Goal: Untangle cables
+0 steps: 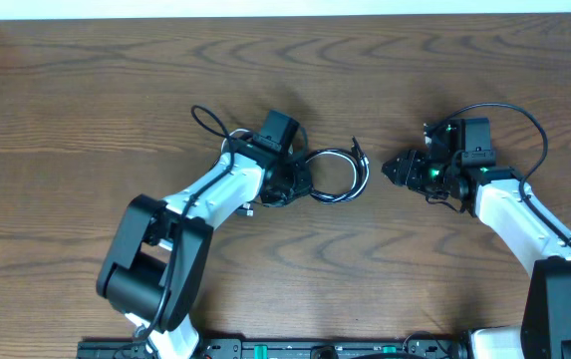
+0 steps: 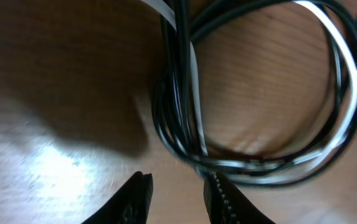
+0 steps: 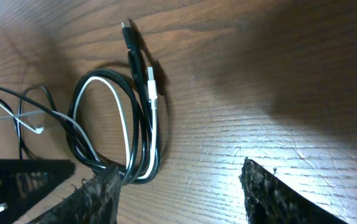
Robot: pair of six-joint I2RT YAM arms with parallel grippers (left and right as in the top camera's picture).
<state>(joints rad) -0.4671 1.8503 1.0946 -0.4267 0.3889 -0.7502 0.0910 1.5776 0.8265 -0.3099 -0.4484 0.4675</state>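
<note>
- Brown wood-grain desk (image 1: 86,100) carries the two cords, which lie together as one flat coil (image 1: 335,153) near the middle, between the two arms, with more cord looping out beyond the left pincer.
- In the right wrist view the white cable (image 3: 125,118) and the black cable (image 3: 78,115) run side by side around the same loop, the black one in several turns and the white one threaded among them.
- Two free ends leave the loop on its right side; another lies to the left, by the left arm. The black plug (image 3: 128,37) sticks out furthest, with the white plug (image 3: 152,87) lying just beside the black strand below it.
- The left pincer (image 1: 295,184) sits low at the coil's left edge. Its wrist view shows the left pincer (image 2: 177,186) with its fingers a little apart and bare desk between them.
- One finger of that pincer has its tip right at the bundle's lower arc. Whether it touches the strands cannot be told, and nothing is pinched.
- The right pincer (image 1: 387,170) hangs near the coil's right side, apart from it, on the side where those two plugs lie.
- In its own view the right pincer (image 3: 179,174) is spread wide, with only desk in the gap. The coil lies off to one side, by one fingertip.
</note>
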